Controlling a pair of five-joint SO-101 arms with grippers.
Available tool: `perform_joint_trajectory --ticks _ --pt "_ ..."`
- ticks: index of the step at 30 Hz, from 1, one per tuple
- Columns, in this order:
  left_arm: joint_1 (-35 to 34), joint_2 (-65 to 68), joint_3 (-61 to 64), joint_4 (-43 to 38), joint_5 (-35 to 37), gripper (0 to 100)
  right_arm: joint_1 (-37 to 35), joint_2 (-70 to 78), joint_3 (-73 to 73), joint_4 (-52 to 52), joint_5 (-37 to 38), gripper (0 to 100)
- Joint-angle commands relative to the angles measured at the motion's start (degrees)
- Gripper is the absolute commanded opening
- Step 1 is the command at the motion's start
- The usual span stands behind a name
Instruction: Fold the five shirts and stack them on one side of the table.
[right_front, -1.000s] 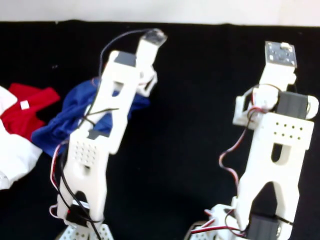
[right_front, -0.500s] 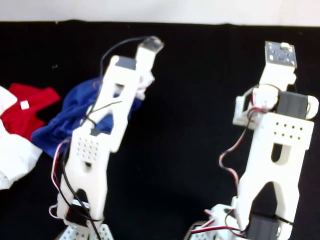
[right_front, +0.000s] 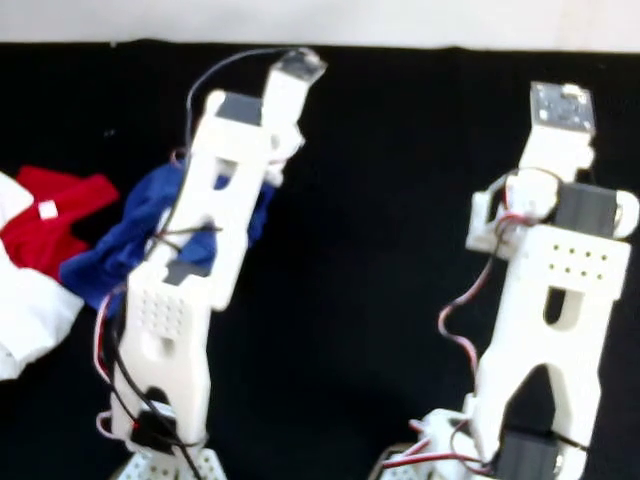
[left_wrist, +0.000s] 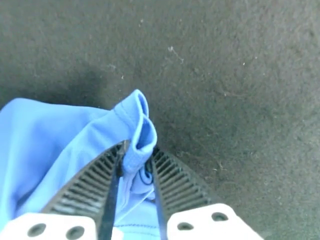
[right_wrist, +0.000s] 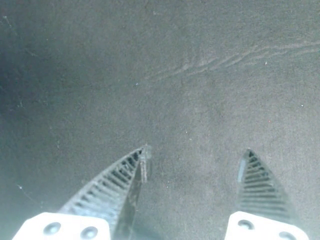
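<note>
A blue shirt (right_front: 130, 235) lies crumpled on the black table at the left, partly behind the left arm. My left gripper (left_wrist: 136, 154) is shut on a folded hem of the blue shirt (left_wrist: 55, 145), lifting it a little off the cloth. In the high view the left gripper (right_front: 278, 165) sits at the shirt's right edge. A red shirt (right_front: 55, 215) and a white shirt (right_front: 30, 305) lie further left. My right gripper (right_wrist: 195, 157) hangs open over bare black cloth; in the high view the right arm (right_front: 545, 290) stands at the right.
The black table cloth (right_front: 390, 230) stretches bare between the two arms and toward the back edge, where a pale wall (right_front: 400, 20) begins. The pile of shirts crowds the left edge.
The left arm has drawn back to the left with the blue shirt's edge, pulling the cloth in from the right. The right arm has kept still.
</note>
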Motion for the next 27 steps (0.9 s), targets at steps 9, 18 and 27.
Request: perform_joint_trajectory --ticks 9,18,27 --pt "-3.4 2.7 -0.7 -3.5 0.4 18 -0.4 -0.2 -2.2 0.7 -0.1 27.4" --pt "-6.1 2.6 -0.8 -6.1 0.4 18 -0.4 -0.1 -2.2 0.3 -0.1 27.4" --pt "-7.7 1.3 -10.2 2.5 0.4 18 -0.4 -0.1 -2.2 0.2 -0.1 27.4"
